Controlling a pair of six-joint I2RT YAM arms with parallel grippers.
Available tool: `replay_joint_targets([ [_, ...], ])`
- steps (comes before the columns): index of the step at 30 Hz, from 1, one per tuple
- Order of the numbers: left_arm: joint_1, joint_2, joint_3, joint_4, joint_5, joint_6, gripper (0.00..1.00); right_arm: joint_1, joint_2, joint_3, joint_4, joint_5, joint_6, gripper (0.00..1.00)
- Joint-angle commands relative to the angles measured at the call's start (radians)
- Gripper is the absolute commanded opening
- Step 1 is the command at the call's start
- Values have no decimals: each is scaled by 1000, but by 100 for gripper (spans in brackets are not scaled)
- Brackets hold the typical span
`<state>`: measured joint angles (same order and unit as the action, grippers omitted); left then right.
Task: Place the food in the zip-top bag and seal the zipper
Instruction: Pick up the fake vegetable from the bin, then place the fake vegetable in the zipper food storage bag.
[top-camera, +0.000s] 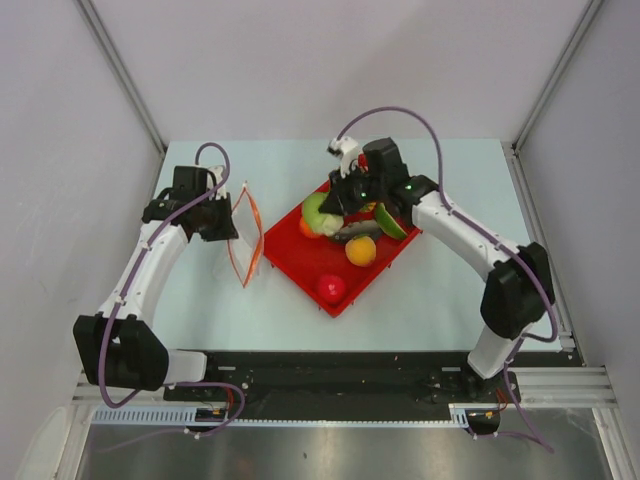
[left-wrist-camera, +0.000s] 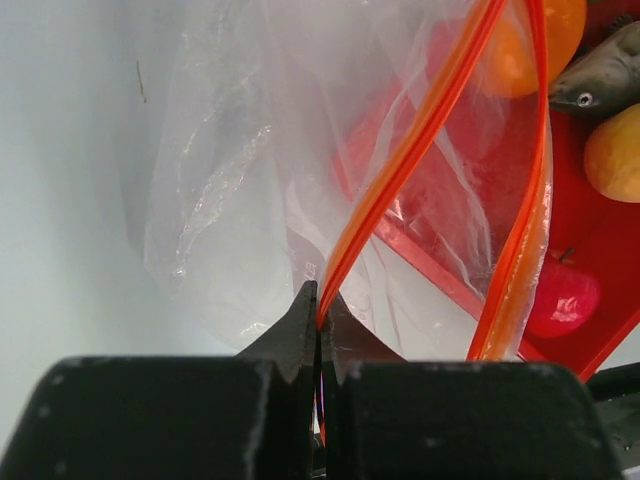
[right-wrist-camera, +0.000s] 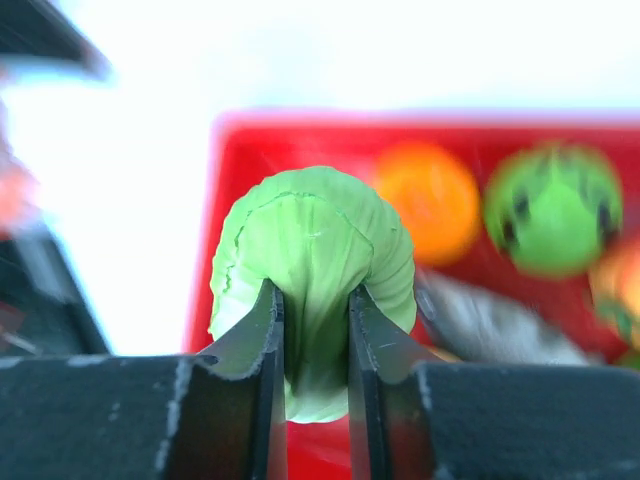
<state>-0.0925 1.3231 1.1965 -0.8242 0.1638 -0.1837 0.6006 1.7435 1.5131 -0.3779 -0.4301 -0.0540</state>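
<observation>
The right claw (right-wrist-camera: 313, 295) is pressed together on the green cabbage (right-wrist-camera: 320, 225) and holds it above the far left part of the red tray (top-camera: 310, 262). The fingers grip the lower, narrow part of the cabbage. Its rounded leafy end stands out past the fingertips, so its long axis runs along the fingers.

The zip-top bag (top-camera: 238, 245) lies to the left of this claw, just beside the left edge of the tray. It stands up from the desk (top-camera: 430, 300) and does not lie flat. The left claw (left-wrist-camera: 318, 312) is pinching the zipper (left-wrist-camera: 400, 170) strip on one side of the mouth and carries the bag by it.

From above, the mouth is a narrow lens shape. Its long axis goes from near to far, and the two orange strips are apart in the middle and meet at the ends. In the left wrist view the tray shows through the gap between the strips, so I judge that the opening points up and somewhat to the right, toward the cabbage.

The coming move, I think, is a short travel to the left and then down into this gap. The right arm is the one to make it, because the left claw is busy with the bag. The gap looks narrow against the round cabbage, so the cabbage may catch on the free strip.

The orange (top-camera: 361, 250), the tomato (top-camera: 331, 288) and the fish (left-wrist-camera: 600, 80) lie in the tray, not yet bagged.
</observation>
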Motion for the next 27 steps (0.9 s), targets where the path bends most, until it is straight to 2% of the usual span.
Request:
replay_joint_targets([
  [1, -7, -1, 8, 13, 57, -11, 0, 28, -119, 50, 348, -211, 302, 0],
  [2, -7, -1, 8, 11, 65, -13, 0, 42, -116, 42, 458, -222, 404, 0],
  [7, -6, -7, 6, 13, 134, -17, 0, 99, -69, 1, 777, -246, 663, 0],
  [12, 16, -1, 15, 13, 235, -30, 0, 165, 17, -42, 953, -245, 839, 0],
  [17, 75, 11, 15, 0, 281, -36, 0, 209, 68, -77, 1014, -213, 821, 0],
  [20, 157, 28, 0, -1, 365, -45, 0, 225, 115, -93, 1037, -185, 810, 0],
  [21, 186, 39, -15, 3, 434, -46, 0, 228, 131, -94, 1048, -179, 812, 0],
  [24, 217, 62, -46, 22, 531, -59, 0, 240, 186, -94, 1094, -167, 844, 0],
  [27, 218, 67, -69, 40, 546, -59, 0, 249, 228, -94, 1198, -159, 927, 0],
])
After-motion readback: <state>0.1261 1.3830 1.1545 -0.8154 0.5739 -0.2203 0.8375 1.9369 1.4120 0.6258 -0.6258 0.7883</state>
